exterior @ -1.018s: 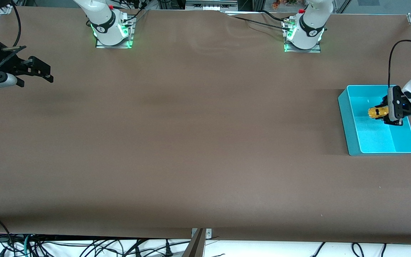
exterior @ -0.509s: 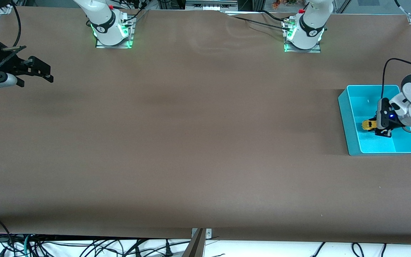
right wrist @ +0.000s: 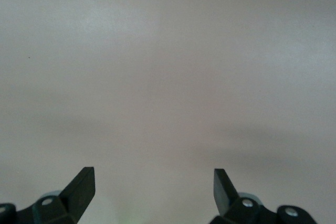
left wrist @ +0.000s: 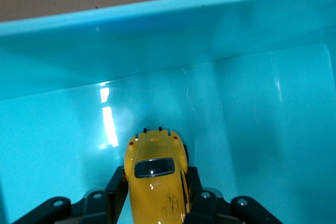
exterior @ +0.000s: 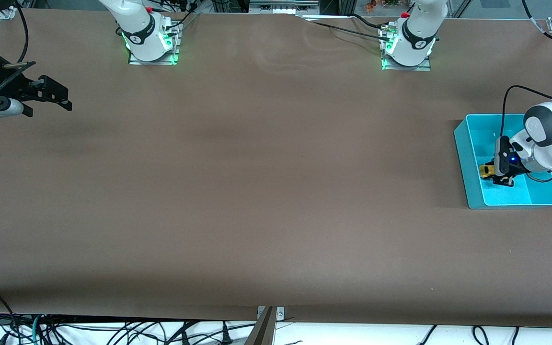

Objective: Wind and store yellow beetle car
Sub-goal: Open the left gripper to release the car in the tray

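A wide brown counter carries only a cyan bin at the left arm's end, and low inside it hangs the left pincer, its fingers pressed against both flanks of the yellow beetle car. To store it well, I judge the car should be lowered until its wheels meet the bin floor, clear of the wall, before letting go. The right pincer waits over the bare counter at the right arm's end, spread wide and holding nothing.
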`<state>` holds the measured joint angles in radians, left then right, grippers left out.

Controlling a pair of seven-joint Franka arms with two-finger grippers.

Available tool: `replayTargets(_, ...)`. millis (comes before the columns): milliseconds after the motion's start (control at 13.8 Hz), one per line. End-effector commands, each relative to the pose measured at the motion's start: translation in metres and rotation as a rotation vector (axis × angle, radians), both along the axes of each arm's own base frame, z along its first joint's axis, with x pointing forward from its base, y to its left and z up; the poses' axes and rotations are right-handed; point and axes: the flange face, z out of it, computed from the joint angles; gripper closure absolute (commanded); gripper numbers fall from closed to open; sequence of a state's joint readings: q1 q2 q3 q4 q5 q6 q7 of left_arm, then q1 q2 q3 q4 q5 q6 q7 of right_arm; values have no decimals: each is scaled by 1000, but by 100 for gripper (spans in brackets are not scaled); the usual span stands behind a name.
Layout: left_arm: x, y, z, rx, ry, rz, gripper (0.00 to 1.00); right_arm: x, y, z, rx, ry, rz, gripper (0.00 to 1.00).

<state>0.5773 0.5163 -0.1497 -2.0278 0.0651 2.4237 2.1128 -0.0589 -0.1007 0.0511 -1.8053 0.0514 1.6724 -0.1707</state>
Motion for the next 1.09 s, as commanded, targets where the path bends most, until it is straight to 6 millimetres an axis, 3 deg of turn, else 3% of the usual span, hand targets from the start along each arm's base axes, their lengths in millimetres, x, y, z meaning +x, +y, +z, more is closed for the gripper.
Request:
replayTargets(0,-5,1,-9,3,-1,-8,72,-4,1,4,14,1,2,0)
replayTargets(73,-4,2,-5,4,0,-10,49,-4,1,3,14,3,2,0)
replayTargets(145,-3,3,-1,6,-3,-11,19,-4,1,3,14,4,2,0)
replayTargets(218,-2,3,3,7,-2,-13,0,-4,1,4,14,3,2,0)
replayTargets(436,-2,5,28,8,18,14,0,-4,1,4,12,3,3,0)
replayTargets(800,0,7,92,22,85,147,0,-2,4,8,4,-8,12,0)
replayTargets(1018,3,-10,133,58,115,323,0,-1,12,17,2,-5,34,0)
